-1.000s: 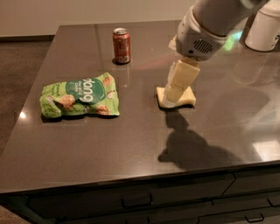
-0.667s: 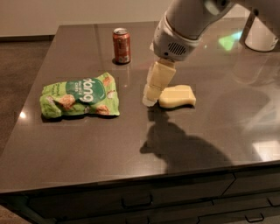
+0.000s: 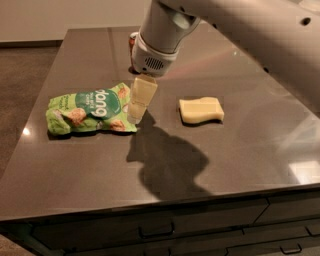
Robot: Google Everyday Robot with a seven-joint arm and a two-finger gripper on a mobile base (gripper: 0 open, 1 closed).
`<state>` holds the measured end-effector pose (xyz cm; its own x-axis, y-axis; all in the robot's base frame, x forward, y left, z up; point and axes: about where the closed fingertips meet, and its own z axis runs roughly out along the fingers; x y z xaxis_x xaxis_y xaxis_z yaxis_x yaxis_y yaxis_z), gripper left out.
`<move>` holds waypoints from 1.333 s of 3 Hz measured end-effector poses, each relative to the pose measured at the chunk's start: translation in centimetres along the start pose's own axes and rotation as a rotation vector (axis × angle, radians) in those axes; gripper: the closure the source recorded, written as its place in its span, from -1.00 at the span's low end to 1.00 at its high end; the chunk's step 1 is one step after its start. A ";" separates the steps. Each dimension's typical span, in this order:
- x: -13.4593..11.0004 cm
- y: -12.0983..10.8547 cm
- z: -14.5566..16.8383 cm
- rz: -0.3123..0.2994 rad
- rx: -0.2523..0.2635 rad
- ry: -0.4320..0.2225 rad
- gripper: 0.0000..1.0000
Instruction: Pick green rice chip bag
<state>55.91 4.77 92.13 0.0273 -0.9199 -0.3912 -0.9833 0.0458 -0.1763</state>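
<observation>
Table (image 3: pixel 250 150): dark, glossy brown top, with pale glints of light near its left and right edges.
Block (image 3: pixel 201 110): pale yellow, lying flat right of centre, apart from the gripper (image 3: pixel 135 116), which hangs low over the table left of centre.
Can (image 3: pixel 133 40): red, at the far side, only a sliver showing behind the arm.
Shadow (image 3: pixel 167 160): broad dark patch on the tabletop towards the front edge.
Drawers (image 3: pixel 155 231): dark fronts with bar handles under the front edge.
Floor (image 3: pixel 25 75): brown, to the left.
Wall (image 3: pixel 75 15): pale, behind.
</observation>
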 end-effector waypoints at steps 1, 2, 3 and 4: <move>-2.6 -0.7 2.2 -0.037 -0.022 0.013 -1.00; -4.5 -1.2 3.9 -0.075 -0.037 0.036 -1.00; -5.9 -1.1 5.5 -0.112 -0.054 0.064 -1.00; -7.0 -0.7 7.0 -0.149 -0.065 0.093 -1.00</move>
<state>57.62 13.87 88.69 0.1602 -0.9466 -0.2796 -0.9792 -0.1168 -0.1659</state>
